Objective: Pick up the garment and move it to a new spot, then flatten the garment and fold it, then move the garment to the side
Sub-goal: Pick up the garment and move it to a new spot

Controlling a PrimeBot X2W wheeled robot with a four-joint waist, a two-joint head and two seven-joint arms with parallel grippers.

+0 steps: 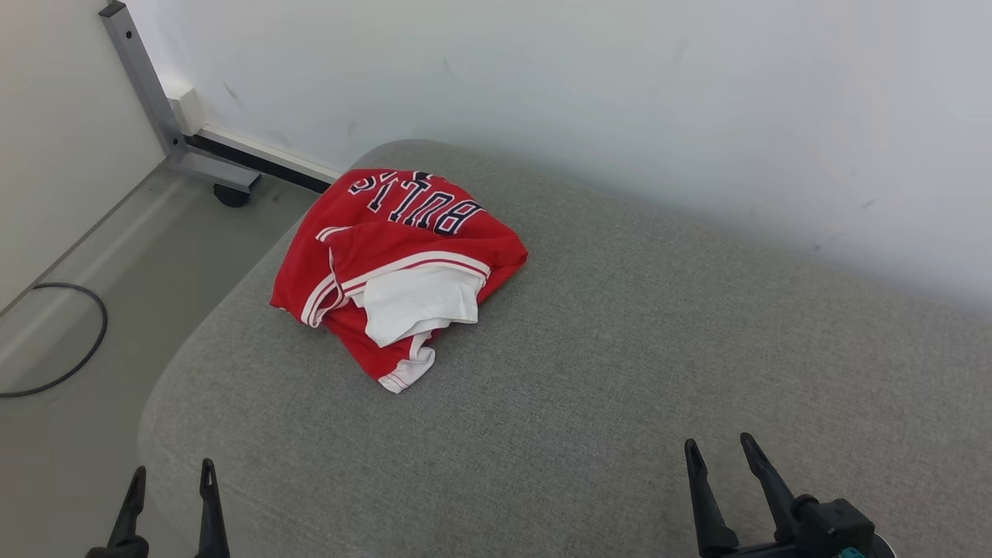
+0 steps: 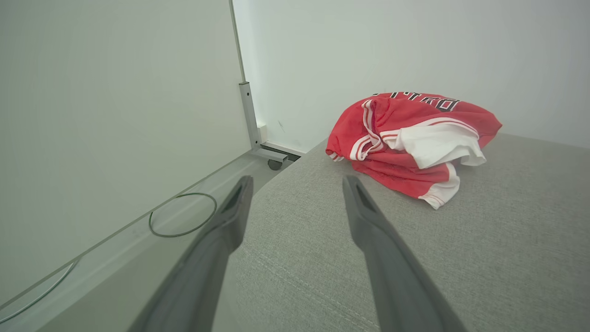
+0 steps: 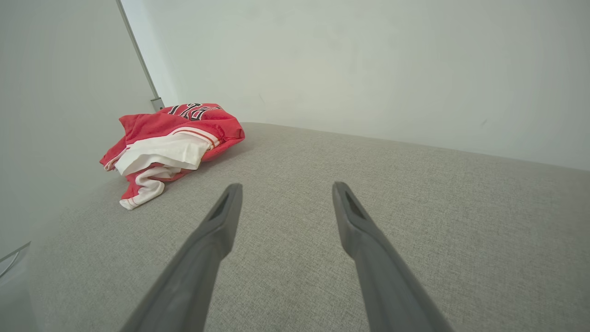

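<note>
The garment (image 1: 395, 263) is a red jersey with white trim and dark lettering, lying crumpled in a heap near the far left corner of a grey upholstered surface (image 1: 589, 364). It also appears in the left wrist view as the garment (image 2: 410, 138) and in the right wrist view as the garment (image 3: 170, 143). My left gripper (image 1: 173, 480) stands open at the lower left, over the cushion's left edge, well short of the jersey. Open too, my right gripper (image 1: 721, 453) hovers at the lower right above bare fabric. Nothing lies between the fingers of the left gripper (image 2: 297, 184) or the right gripper (image 3: 283, 191).
A white wall (image 1: 620, 93) runs along the back of the cushion. To the left, the floor (image 1: 70, 325) holds a black cable loop (image 1: 70, 341) and a metal frame leg on a caster (image 1: 225, 190). Bare grey fabric stretches to the right of the jersey.
</note>
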